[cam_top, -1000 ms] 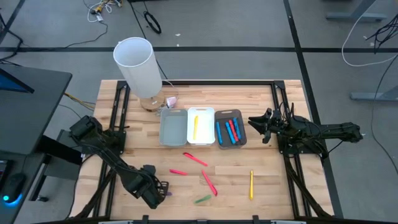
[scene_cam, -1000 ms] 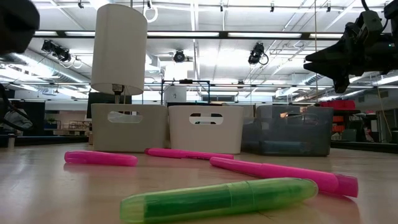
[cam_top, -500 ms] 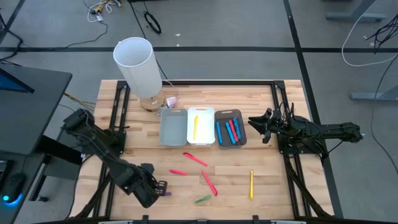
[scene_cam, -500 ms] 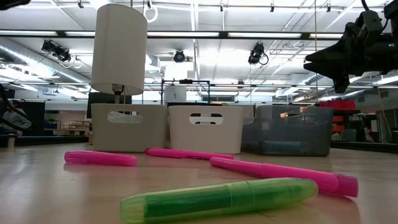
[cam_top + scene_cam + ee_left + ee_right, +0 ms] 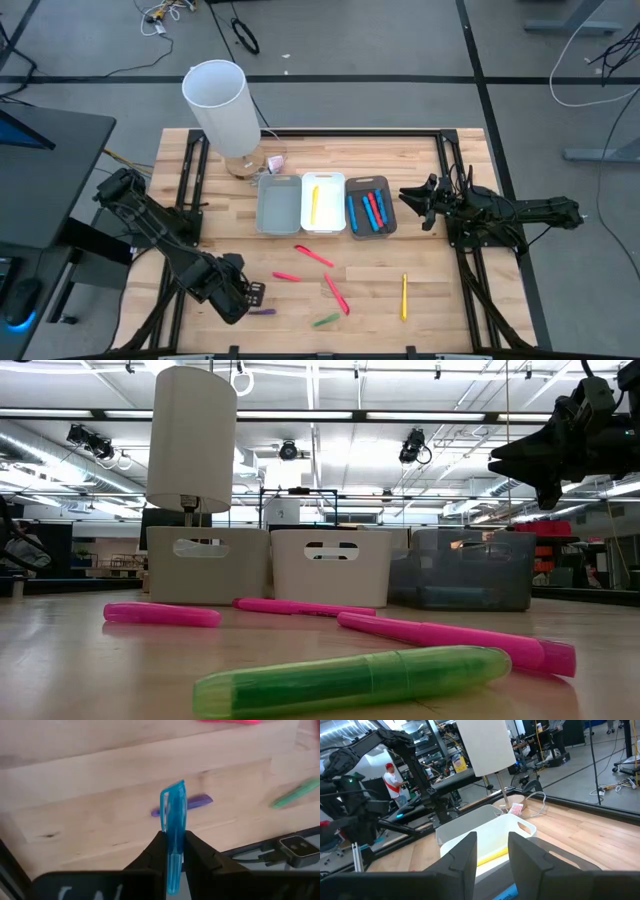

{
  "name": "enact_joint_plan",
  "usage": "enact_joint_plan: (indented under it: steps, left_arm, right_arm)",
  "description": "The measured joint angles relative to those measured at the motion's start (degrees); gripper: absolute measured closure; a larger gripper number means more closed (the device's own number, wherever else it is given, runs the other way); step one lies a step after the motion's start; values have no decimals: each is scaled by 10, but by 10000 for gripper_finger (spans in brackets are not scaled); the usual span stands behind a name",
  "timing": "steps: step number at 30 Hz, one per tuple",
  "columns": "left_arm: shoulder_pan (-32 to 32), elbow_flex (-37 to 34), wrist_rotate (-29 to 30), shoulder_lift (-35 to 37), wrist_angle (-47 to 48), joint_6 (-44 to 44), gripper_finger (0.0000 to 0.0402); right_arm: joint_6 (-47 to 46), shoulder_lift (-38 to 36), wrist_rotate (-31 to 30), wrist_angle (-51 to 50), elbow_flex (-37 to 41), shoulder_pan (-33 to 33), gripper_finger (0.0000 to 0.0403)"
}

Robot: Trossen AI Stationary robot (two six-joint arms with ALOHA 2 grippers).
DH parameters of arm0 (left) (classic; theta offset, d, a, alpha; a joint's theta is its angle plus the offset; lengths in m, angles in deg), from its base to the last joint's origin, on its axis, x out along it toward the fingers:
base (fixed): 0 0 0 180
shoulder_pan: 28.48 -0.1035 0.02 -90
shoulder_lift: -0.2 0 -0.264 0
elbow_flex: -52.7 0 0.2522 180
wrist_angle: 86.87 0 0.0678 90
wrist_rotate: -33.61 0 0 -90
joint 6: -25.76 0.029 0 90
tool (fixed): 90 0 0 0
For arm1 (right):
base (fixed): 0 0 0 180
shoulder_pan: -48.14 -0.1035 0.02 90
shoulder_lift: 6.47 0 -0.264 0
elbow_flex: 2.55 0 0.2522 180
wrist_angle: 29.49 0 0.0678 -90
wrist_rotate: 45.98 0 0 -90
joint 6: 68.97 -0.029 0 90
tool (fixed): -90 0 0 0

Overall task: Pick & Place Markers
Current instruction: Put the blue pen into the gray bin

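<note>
My left gripper (image 5: 247, 294) is near the table's near-left corner, shut on a translucent blue marker (image 5: 173, 820). A purple marker (image 5: 183, 805) lies flat on the wood just beyond it, also in the high view (image 5: 263, 311). A green marker (image 5: 325, 320), three pink ones (image 5: 314, 255) (image 5: 286, 276) (image 5: 336, 294) and a yellow one (image 5: 404, 297) lie loose on the table. The dark bin (image 5: 371, 208) holds blue and red markers; the white bin (image 5: 323, 203) holds a yellow one. My right gripper (image 5: 408, 196) hangs open in the air right of the dark bin. My left gripper pinches the blue marker between its two fingers (image 5: 157, 851), on the marker's lower body (image 5: 172, 851). The marker lies along the fingers and sticks out well past their tips. Its free end (image 5: 173, 787) shows above the wood with the purple marker behind it.
A grey bin (image 5: 278, 205) stands left of the white one. A white lamp (image 5: 222, 105) stands at the far-left part of the table, with a cable and small pink thing at its base. Bare wood lies between the bins and the loose markers.
My left gripper has risen, away from the purple marker, which now lies clear of it. The left arm has swung out of the low view's top-left corner.
</note>
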State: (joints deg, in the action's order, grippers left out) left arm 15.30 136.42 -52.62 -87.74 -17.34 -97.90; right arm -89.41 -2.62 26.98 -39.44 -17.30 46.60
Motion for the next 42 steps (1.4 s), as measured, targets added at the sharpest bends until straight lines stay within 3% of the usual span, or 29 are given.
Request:
enact_joint_plan:
  steps: [8,15,26,42]
  left_arm:
    - [-65,0,-15,2,0,78,360]
    - [-146,4,-28,8,5,146,360]
    - [-292,75,-34,7,84,280,360]
    - [-470,82,-64,7,100,415,360]
  right_arm:
    - [0,0,0,0,0,0,292]
    - [0,0,0,0,0,0,292]
    - [0,0,0,0,0,0,292]
    - [0,0,0,0,0,0,292]
